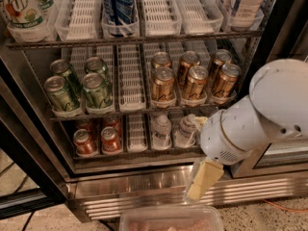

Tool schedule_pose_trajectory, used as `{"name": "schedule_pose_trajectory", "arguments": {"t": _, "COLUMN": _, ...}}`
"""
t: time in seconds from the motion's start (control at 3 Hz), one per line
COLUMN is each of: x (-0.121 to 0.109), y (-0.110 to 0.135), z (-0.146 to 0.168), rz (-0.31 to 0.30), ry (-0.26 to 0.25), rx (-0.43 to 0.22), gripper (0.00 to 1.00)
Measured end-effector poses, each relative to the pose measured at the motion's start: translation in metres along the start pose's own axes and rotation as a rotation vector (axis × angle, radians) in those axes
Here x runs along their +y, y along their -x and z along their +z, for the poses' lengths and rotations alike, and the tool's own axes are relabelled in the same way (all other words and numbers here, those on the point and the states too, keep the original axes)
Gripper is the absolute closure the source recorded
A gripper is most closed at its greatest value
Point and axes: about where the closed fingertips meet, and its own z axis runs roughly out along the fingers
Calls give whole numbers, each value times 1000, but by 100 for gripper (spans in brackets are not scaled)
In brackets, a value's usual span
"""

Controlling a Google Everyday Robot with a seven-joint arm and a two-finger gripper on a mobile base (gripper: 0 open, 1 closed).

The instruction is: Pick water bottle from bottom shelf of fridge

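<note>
The fridge (pixel 269 28) stands open with wire racks and a ribbed steel base panel (pixel 130 191). On the bottom shelf (pixel 137 153), two clear water bottles with white caps show in the right lanes, one (pixel 161 129) and another (pixel 185 129) beside it. My white arm (pixel 260 119) reaches in from the right and covers the shelf's right end. My cream gripper (pixel 196 191) hangs down in front of the base panel, below and just right of the bottles, touching nothing.
Red cans (pixel 96 139) stand at the left of the bottom shelf. Green cans (pixel 79 88) and gold cans (pixel 195 78) fill the middle rack. Large bottles sit on the top rack. A translucent bin (pixel 171 219) lies on the floor below.
</note>
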Motion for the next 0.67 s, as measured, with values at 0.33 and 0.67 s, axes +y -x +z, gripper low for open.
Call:
{"name": "schedule_pose_trajectory", "arguments": {"t": 0.33, "x": 8, "y": -3, "z": 22, "rz": 9, "ry": 36, "rx": -39, "gripper": 0}}
{"name": "schedule_pose_trajectory", "arguments": {"t": 0.67, "x": 8, "y": -3, "z": 22, "rz": 9, "ry": 36, "rx": -39, "gripper": 0}}
